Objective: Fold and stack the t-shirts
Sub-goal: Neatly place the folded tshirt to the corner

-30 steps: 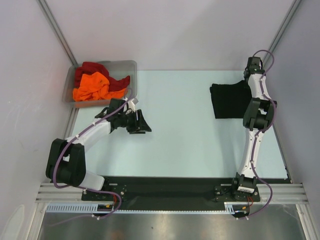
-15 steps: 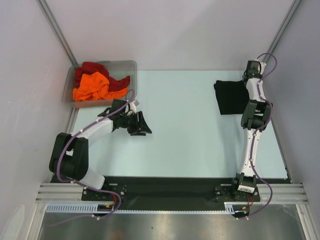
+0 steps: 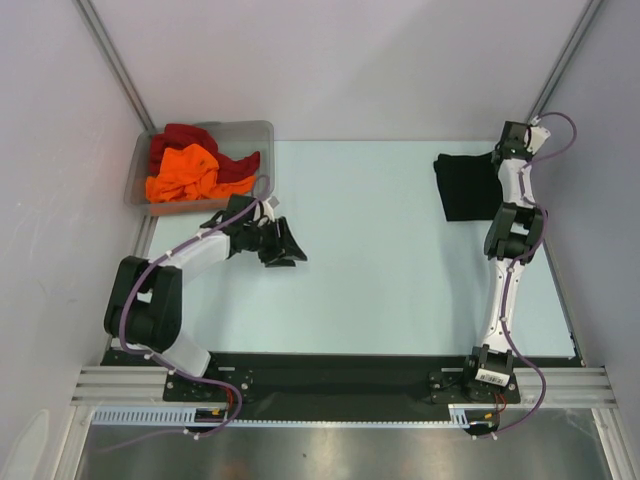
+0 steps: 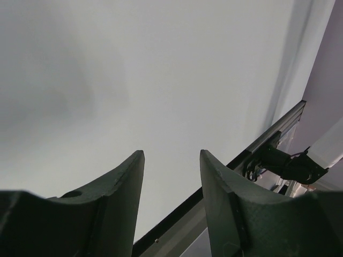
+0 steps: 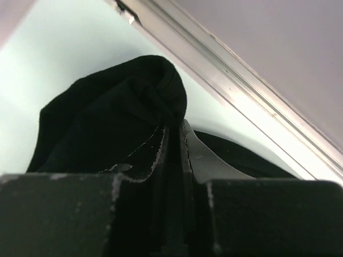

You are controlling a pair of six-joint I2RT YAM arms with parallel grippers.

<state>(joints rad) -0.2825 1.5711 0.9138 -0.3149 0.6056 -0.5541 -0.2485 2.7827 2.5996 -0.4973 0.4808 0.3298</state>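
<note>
Far left: clear grey bin (image 3: 240, 128) holding orange t-shirt (image 3: 180, 175) heaped against dark red t-shirt (image 3: 180, 135). Just right of bin: left gripper (image 3: 292, 245) low over pale table (image 3: 380, 260), jaws spread, nothing between them. Far right corner: black t-shirt (image 3: 463, 188) folded on table, right edge bunched upward. Right gripper (image 5: 174, 131) pressed together on bunched fold, pinching cloth.
</note>
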